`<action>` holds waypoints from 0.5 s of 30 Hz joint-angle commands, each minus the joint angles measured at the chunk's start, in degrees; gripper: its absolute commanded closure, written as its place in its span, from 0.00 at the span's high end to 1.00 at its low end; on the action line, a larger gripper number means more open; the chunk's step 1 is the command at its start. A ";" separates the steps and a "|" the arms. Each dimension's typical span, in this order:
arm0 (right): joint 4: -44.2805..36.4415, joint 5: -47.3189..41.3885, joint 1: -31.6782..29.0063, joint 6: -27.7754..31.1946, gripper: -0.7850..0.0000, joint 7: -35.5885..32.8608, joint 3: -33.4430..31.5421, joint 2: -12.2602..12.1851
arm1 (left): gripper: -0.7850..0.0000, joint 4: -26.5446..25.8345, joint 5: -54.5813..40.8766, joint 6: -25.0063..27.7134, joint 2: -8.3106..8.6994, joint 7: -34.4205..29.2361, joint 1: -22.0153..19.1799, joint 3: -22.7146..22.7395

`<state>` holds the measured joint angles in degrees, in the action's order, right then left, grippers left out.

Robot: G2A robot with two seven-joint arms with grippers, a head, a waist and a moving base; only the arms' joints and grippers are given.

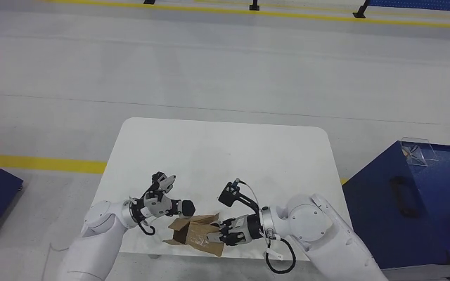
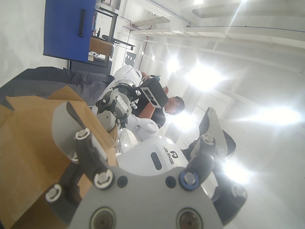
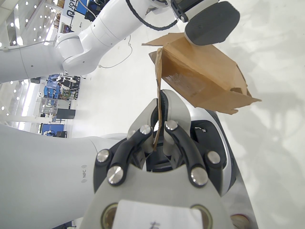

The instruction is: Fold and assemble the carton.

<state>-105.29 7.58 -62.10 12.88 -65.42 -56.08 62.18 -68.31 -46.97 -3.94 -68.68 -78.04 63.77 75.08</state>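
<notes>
Right gripper (image 3: 159,110) clenching a flap of the carton (image 1: 197,232), left gripper (image 2: 138,120) spread wide, one finger (image 3: 212,24) touching the carton, blue cabinet (image 1: 401,204) standing well apart from it

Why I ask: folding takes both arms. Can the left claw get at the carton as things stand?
Probably yes. The left claw is open right beside the carton, with nothing between them, while the right claw pinches one flap.

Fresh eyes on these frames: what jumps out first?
The half-open brown carton at the white table's near edge, between both arms. The right claw is shut on one of its flaps; the left claw stands open alongside the carton's other end.
</notes>
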 commanded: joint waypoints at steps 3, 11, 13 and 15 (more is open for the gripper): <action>0.00 0.00 0.00 0.00 0.00 0.00 0.00 0.00 | 1.00 0.00 0.00 0.00 0.00 0.00 0.00 0.00; 0.00 0.00 0.00 0.00 0.00 0.00 0.00 0.00 | 1.00 0.00 0.00 0.00 0.00 0.00 0.00 0.00; 0.34 -1.03 -0.47 -0.63 0.00 0.77 -0.03 0.04 | 1.00 0.00 0.00 0.00 0.00 0.00 0.00 0.00; 0.14 -1.34 -0.67 -2.23 0.00 2.39 -0.37 0.05 | 1.00 -1.71 1.56 1.76 0.34 1.73 0.45 1.30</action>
<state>-105.02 6.47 -62.66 11.79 -64.14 -56.25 62.22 -68.67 -46.84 -3.60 -68.63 -77.71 63.88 75.36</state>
